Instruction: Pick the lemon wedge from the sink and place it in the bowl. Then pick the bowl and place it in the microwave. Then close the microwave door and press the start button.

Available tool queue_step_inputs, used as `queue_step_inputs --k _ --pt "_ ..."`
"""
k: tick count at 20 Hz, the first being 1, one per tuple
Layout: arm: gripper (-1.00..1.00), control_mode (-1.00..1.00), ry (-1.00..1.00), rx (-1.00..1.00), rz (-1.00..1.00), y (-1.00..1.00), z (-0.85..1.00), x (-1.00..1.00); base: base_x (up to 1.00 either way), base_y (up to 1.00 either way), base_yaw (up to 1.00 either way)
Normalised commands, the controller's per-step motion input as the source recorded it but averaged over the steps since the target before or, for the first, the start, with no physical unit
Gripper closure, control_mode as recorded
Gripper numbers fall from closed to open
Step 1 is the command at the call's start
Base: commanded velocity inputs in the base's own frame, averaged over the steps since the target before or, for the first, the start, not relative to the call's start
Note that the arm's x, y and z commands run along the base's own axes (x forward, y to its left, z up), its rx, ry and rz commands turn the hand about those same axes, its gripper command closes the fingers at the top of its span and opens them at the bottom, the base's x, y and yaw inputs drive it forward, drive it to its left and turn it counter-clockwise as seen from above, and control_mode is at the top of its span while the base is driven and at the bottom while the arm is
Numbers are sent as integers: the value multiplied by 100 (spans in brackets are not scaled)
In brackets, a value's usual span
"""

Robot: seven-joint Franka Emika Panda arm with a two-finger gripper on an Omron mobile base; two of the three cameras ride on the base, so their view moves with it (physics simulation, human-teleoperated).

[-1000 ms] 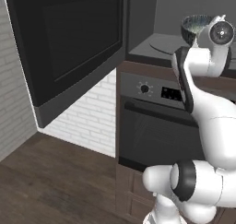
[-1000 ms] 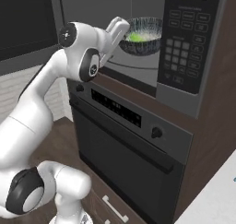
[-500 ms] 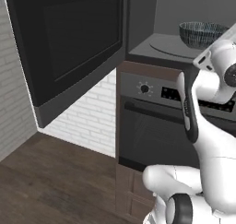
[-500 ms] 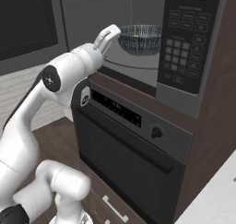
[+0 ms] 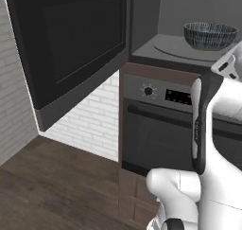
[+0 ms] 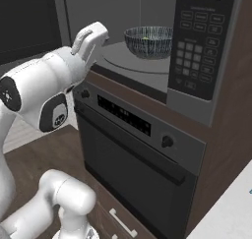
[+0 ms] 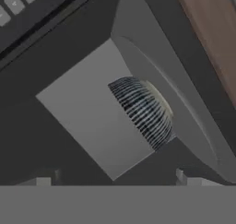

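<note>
The bowl [image 6: 149, 40], dark blue-grey with pale streaks, stands upright on the round grey turntable [image 6: 123, 60] inside the microwave [image 6: 108, 12]. A tiny yellow-green speck inside it is the lemon wedge [image 6: 145, 38]. My gripper [image 6: 94, 32] is outside the cavity, to the bowl's left and clear of it. In the hand view the gripper [image 7: 115, 181] is open with nothing between its fingertips [image 7: 44, 180], and the bowl [image 7: 143, 110] lies ahead on its side because the view is rolled. The microwave door [image 5: 71, 49] stands swung wide open at the left. The sink is out of view.
The microwave's button panel [image 6: 197, 41] with its lit display sits right of the cavity. Below is a black oven [image 6: 133, 149] with a knob and a bar handle. A white brick wall [image 5: 90, 125] and a wooden floor [image 5: 56, 186] lie left of the cabinet.
My arm has drawn back out of the microwave and away from the bowl, which stays on the turntable. The gripper has opened.
</note>
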Motion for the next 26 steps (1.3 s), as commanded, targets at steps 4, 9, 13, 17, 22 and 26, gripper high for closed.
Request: queue_step_inputs --k 4,9,13,17,22,26 --pt "-100 -100 8 0 0 18 1 -100 0 0 0" --pt "-100 -100 3 -15 1 57 -17 -100 0 0 0" --pt "-100 -100 5 -27 8 94 -27 -100 0 0 0" --pt "-100 -100 4 -7 2 100 -34 -89 0 0 0" --pt "-100 -100 0 0 0 100 -12 -75 0 0 0" --pt "-100 -100 0 0 -7 100 -1 -41 0 0 0"
